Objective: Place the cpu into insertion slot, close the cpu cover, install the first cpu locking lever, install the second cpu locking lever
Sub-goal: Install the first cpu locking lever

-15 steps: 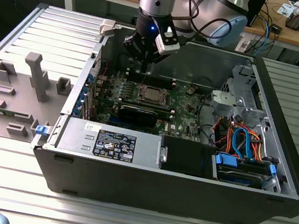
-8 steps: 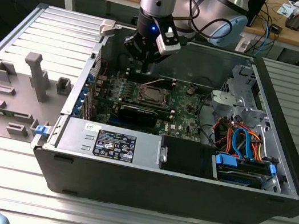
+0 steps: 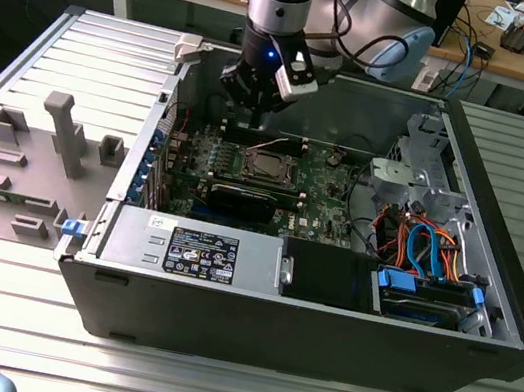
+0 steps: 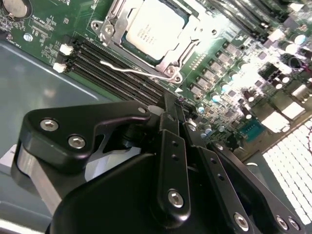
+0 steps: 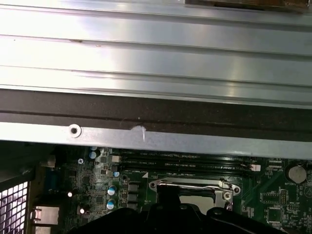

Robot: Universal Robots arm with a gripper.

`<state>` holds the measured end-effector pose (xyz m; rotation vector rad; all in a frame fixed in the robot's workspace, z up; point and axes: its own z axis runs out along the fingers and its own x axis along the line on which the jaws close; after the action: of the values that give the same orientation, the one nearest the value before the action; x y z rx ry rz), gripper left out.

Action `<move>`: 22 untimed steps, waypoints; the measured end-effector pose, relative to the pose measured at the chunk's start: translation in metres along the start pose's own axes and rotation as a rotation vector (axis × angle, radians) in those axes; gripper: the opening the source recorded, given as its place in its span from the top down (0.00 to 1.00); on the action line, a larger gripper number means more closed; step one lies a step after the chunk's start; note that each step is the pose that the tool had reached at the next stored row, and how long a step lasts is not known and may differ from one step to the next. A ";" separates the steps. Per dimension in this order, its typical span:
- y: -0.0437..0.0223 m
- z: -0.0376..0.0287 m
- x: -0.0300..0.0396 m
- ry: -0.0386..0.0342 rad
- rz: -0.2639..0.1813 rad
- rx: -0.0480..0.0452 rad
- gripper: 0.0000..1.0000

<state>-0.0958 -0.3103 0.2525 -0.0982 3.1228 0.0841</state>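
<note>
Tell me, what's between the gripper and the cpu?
In the second wrist view, black memory slots and a thin wire lever lie between the gripper and the cpu.

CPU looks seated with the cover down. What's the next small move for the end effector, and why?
Probably ease the end effector down toward the thin wire lever beside the cpu cover. The cpu sits in the frame's window, the lever looks unlatched over the memory slots, and the closed fingers hover just short of it.

The computer case (image 3: pixel 483 326) lies open on the tabletop (image 3: pixel 207 390). Inside it the chip (image 4: pixel 155 28) sits in its socket (image 3: pixel 265 166) under the cover frame (image 4: pixel 171 58), with memory slots (image 4: pixel 117 66) just beside. The hand (image 3: pixel 260 94) hangs above the socket's far side.
</note>
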 end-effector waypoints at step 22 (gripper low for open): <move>0.0037 0.0379 -0.0506 0.0099 0.034 0.0000 0.89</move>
<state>-0.0450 -0.3014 0.2158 -0.0461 3.1348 0.0842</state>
